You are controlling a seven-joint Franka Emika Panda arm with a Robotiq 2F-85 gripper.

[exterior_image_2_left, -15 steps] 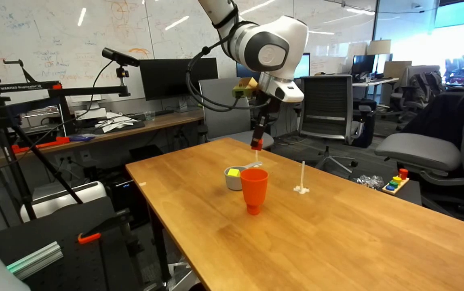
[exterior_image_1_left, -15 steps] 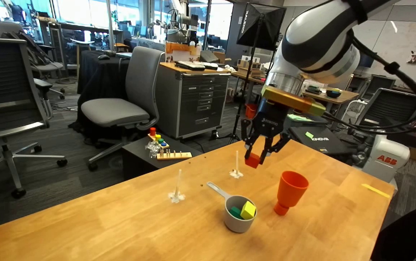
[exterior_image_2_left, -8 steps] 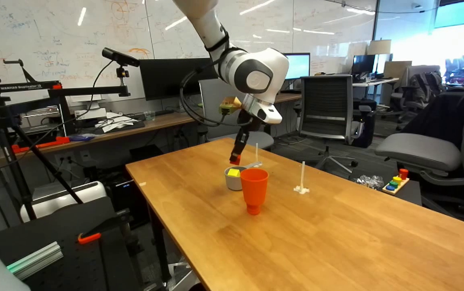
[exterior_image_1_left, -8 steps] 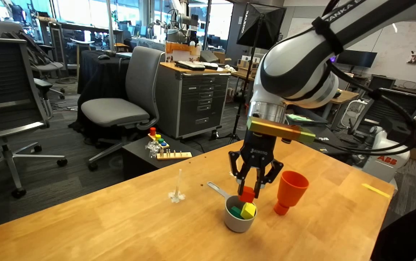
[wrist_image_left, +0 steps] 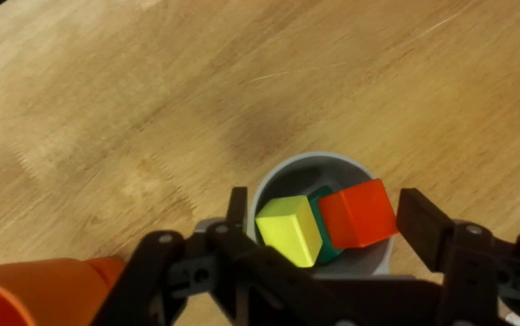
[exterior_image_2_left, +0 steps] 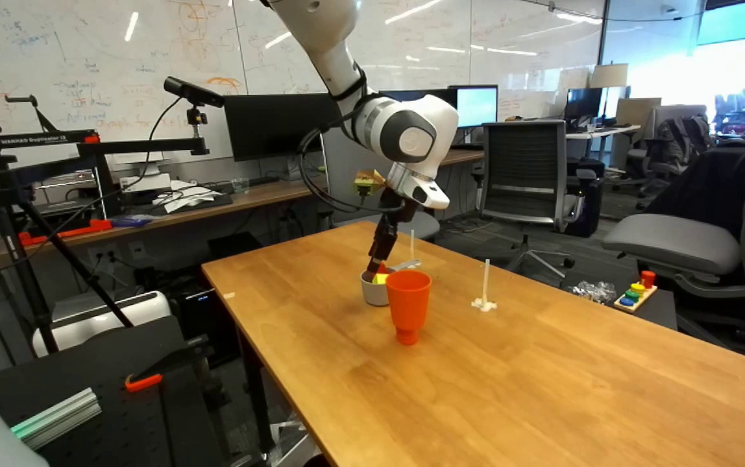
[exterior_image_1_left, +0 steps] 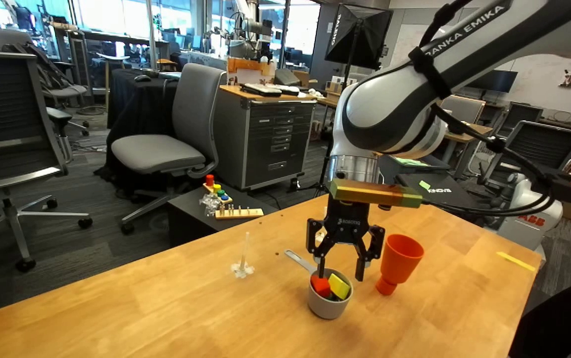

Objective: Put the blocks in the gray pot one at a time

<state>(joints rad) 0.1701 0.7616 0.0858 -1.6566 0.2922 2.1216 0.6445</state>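
The gray pot [exterior_image_1_left: 327,309] stands on the table, its long handle [exterior_image_1_left: 297,259] pointing away. Inside it a yellow block [wrist_image_left: 289,228] sits tilted, and a red block [wrist_image_left: 359,215] rests high against the rim on the opposite side. Between and beneath them a dark green block [wrist_image_left: 326,244] shows in part. My gripper [exterior_image_1_left: 340,276] is spread wide low over the pot, with one finger [exterior_image_1_left: 321,268] at the red block and the other beyond the rim. In the wrist view the red block's corner looks close to a finger [wrist_image_left: 423,226]; whether they touch I cannot tell.
A red-orange cup [exterior_image_1_left: 400,263] stands close beside the pot, near my gripper. Two thin upright pegs, a nearer peg [exterior_image_2_left: 485,285] and a farther peg [exterior_image_2_left: 412,243], are fixed to the table. A strip of yellow tape [exterior_image_1_left: 515,261] lies near one table edge.
My gripper has come across and down to the pot with the red block and has opened. The red block now lies in the pot, and the yellow block has tipped a little.
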